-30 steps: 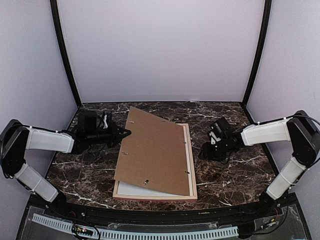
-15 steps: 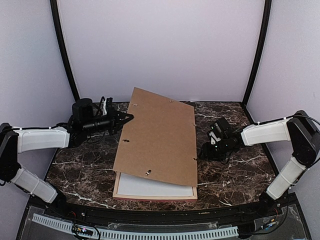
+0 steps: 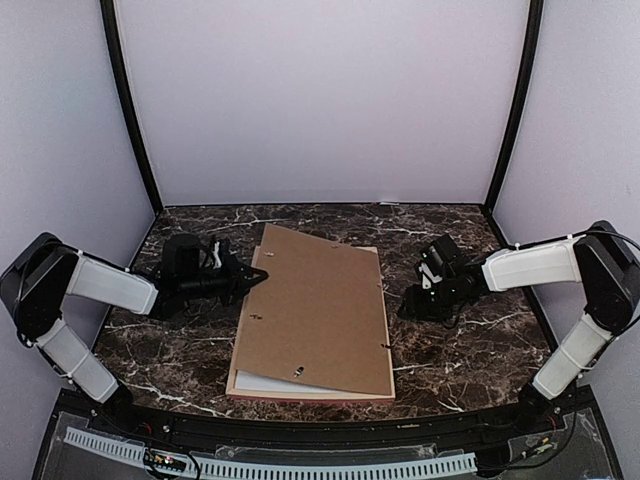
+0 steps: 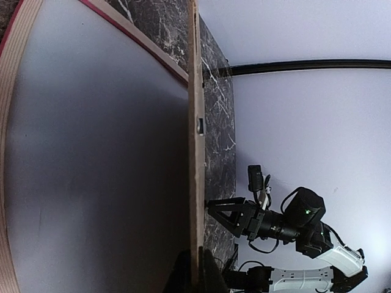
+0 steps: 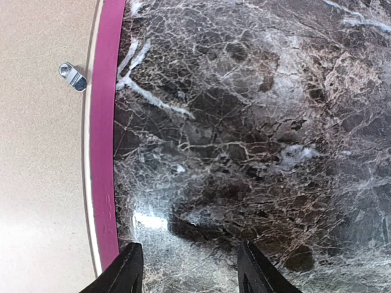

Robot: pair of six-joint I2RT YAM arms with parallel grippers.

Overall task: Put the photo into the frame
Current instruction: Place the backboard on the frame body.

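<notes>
backing board (image 3: 315, 310) | tilted over frame (image 5: 107, 152) | left jaws pinch its edge

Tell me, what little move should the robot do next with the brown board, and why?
Probably lower the backing board flat and twist it square. The left jaws pinch its left edge, it sits crooked over the frame, and a white sheet shows under its near end.

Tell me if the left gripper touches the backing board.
Touching. The left wrist view shows the edge of the backing board pinched between the fingers of the left gripper.
</notes>
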